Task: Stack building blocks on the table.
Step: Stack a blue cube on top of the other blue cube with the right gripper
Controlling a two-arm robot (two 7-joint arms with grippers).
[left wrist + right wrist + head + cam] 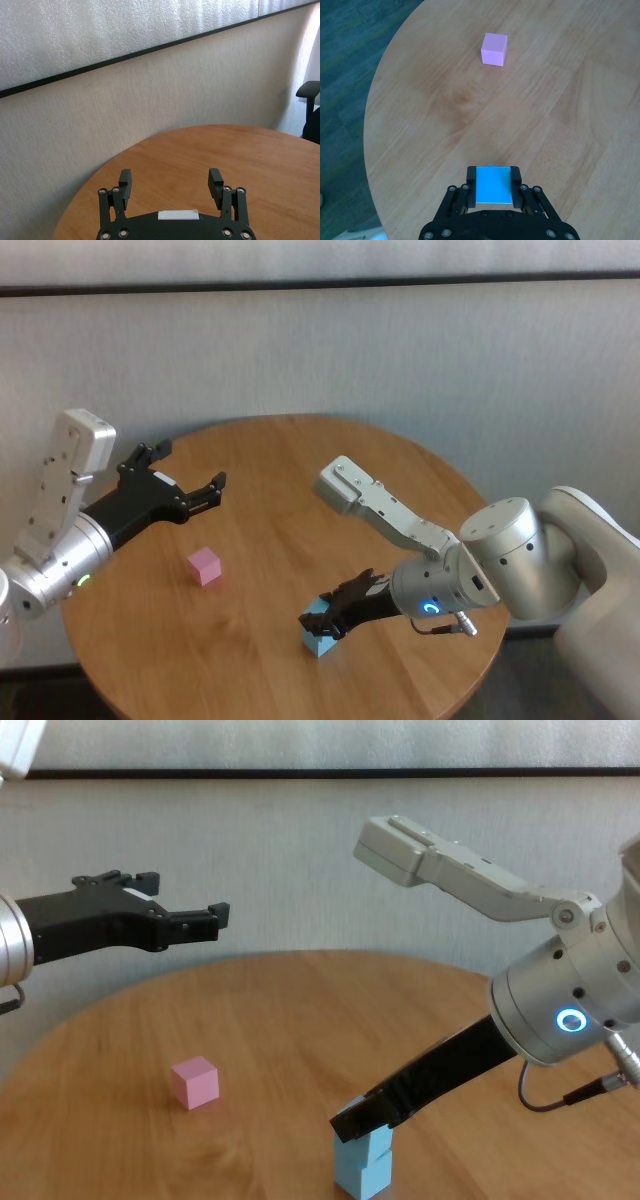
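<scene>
My right gripper [322,622] is shut on a light blue block [493,185] near the table's front edge. In the chest view this block [372,1140] sits on top of a second light blue block [360,1175], which rests on the round wooden table [300,480]. The pink block [204,565] stands alone on the table to the left of the stack. It also shows in the chest view [194,1081] and the right wrist view [494,48]. My left gripper [190,465] is open and empty, held above the table's left rear part, well away from the blocks.
A pale wall with a dark stripe runs behind the table. A dark chair [311,107] shows at the edge of the left wrist view. Dark carpet [350,60] lies beyond the table's rim.
</scene>
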